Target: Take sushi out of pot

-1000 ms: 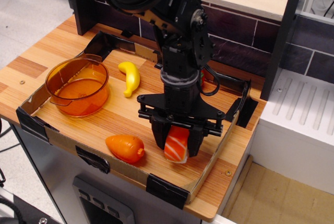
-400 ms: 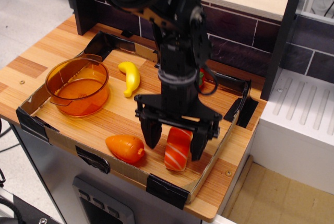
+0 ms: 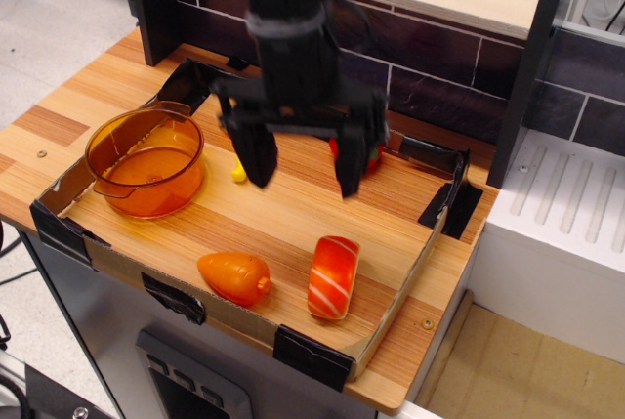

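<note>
Orange-red on top with white diagonal stripes and a white rice base, the oblong toy salmon sushi (image 3: pixel 333 276) lies flat on the wooden board (image 3: pixel 264 219), near the front cardboard rim and just beside the plain orange toy carrot (image 3: pixel 233 277). We see it well apart from the round translucent orange plastic pot (image 3: pixel 145 161), which sits at the left end of the board and looks empty, so we judge the task as good as done.

The black robot gripper (image 3: pixel 300 161) hangs above the middle of the board with its two fingers spread wide and nothing between them. Behind it we glimpse a yellow toy banana (image 3: pixel 237 171) and a red toy with a bit of green (image 3: pixel 369 154), both mostly hidden by the fingers.

We judge the sushi to be a light, stiff plastic piece with a smooth, somewhat glossy skin that could slip under a careless pinch. If we had to take it again, we would close the fingers across its narrow width, on the long flat sides about midway along, where the walls run parallel. Grasping over the rounded ends would likely let it squirt out. It does not look fragile, so a firm squeeze should be safe.
</note>
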Controlling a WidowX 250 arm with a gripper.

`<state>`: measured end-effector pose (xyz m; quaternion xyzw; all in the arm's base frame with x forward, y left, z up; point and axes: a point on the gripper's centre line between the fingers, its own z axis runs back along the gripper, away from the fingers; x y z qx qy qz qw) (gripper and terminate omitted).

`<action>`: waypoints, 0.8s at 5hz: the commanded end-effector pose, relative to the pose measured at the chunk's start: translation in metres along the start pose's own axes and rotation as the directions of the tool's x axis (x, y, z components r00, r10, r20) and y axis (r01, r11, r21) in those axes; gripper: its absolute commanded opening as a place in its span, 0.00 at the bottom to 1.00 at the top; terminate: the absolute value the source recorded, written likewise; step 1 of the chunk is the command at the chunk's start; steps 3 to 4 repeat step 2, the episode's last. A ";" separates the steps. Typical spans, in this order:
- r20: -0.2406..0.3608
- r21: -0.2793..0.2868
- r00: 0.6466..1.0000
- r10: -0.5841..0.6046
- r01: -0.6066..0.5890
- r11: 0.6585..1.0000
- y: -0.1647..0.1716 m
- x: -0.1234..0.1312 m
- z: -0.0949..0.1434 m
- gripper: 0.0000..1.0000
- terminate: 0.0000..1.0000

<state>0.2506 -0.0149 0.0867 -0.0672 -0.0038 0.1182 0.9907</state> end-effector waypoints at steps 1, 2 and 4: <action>0.094 -0.024 0.995 0.030 -0.027 0.999 0.014 0.012 0.056 1.00 0.00; 0.094 -0.024 0.995 0.030 -0.027 0.999 0.014 0.012 0.056 1.00 1.00; 0.094 -0.024 0.995 0.030 -0.027 0.999 0.014 0.012 0.056 1.00 1.00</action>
